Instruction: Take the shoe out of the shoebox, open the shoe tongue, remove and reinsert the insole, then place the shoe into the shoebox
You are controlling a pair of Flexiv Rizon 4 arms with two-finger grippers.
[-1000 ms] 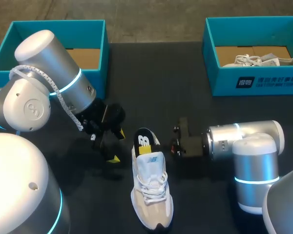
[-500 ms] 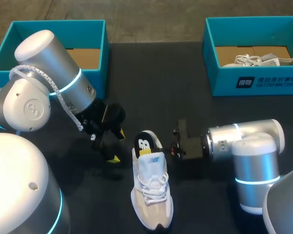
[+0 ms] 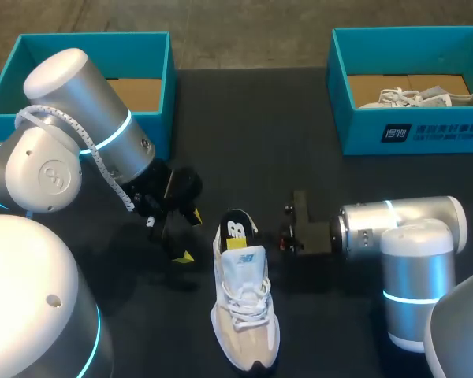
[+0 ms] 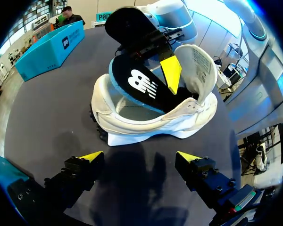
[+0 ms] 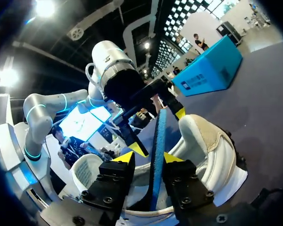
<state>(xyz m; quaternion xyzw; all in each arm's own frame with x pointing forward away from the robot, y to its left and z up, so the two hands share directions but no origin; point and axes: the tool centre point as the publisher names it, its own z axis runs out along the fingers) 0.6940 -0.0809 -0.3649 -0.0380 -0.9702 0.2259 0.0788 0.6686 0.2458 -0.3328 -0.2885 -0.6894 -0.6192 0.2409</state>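
Right gripper (image 5: 148, 157) fingers part open around insole (image 4: 141, 85) (left gripper (image 4: 140, 156) spread, empty), spare shoe (image 3: 418, 97) in shoebox (image 3: 426, 132)

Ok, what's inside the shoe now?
The insole stands with its lower end in the shoe, the rest sticking out, loose between the right gripper's fingers. The toe area inside is covered by the tongue and laces.
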